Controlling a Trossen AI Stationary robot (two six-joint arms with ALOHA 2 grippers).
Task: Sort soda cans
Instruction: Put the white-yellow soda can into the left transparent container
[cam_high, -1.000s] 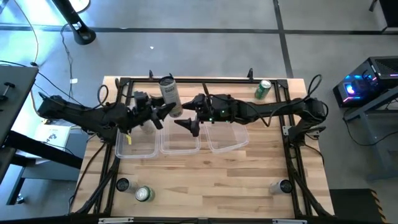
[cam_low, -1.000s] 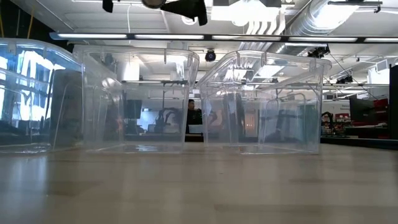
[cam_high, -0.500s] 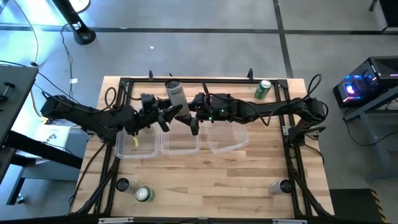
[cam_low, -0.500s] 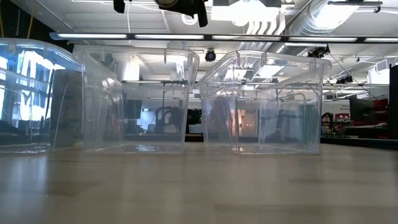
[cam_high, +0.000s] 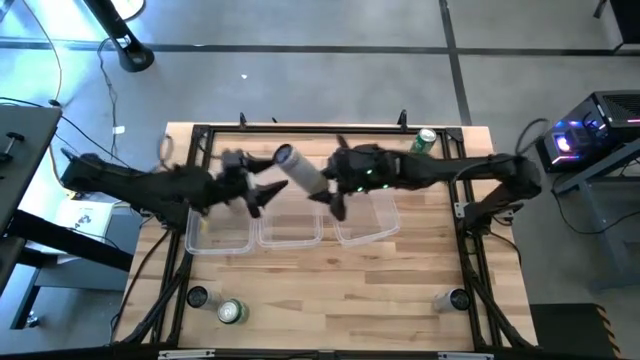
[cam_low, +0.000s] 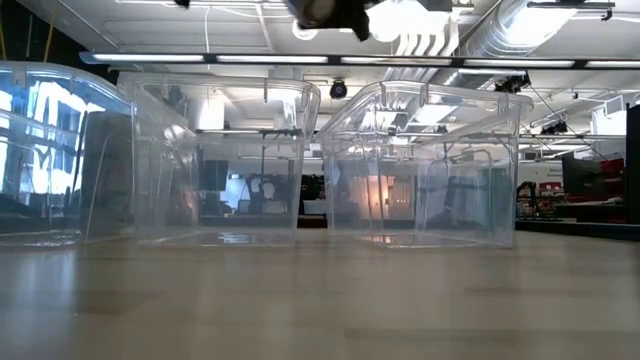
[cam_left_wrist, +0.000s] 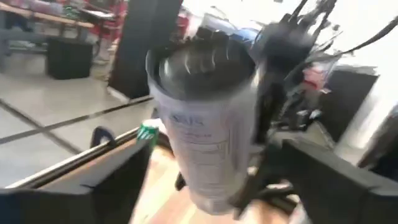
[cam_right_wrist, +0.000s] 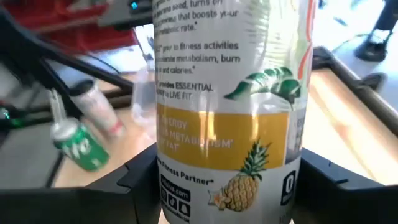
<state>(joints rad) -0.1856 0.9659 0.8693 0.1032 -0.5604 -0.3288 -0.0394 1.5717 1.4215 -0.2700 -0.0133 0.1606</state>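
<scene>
A pale silver-white soda can (cam_high: 300, 172) hangs tilted in the air over the tubs. It fills the right wrist view (cam_right_wrist: 227, 93). My right gripper (cam_high: 326, 194) is shut on it. My left gripper (cam_high: 255, 192) stands just left of the can, open, with its fingers apart on either side in the left wrist view (cam_left_wrist: 224, 183); I see no touch. One green can (cam_high: 423, 142) stands at the far right of the table. Another green can (cam_high: 231, 312) and a black can (cam_high: 197, 297) stand near left, and a second black can (cam_high: 457, 299) near right. My right gripper pinches the can's lower body (cam_right_wrist: 186, 180) between its two fingers (cam_right_wrist: 134, 180), one on each side of the wall. It comes level from the table's right, across the can. The can is lifted clear and tilted, its black top (cam_left_wrist: 205, 62) toward the far left.
Three clear plastic tubs stand in a row mid-table: left (cam_high: 218, 232), middle (cam_high: 290, 230), right (cam_high: 365, 222). The low view shows their walls (cam_low: 225, 160), with the held can and gripper at the top edge (cam_low: 325, 10). A black frame rims the table (cam_high: 300, 127).
The can has passed from my left gripper to my right one. The left gripper held it nearly upright, then let go and drew back toward the left. The right gripper has carried the can toward the right, and it has tipped to a slant.
</scene>
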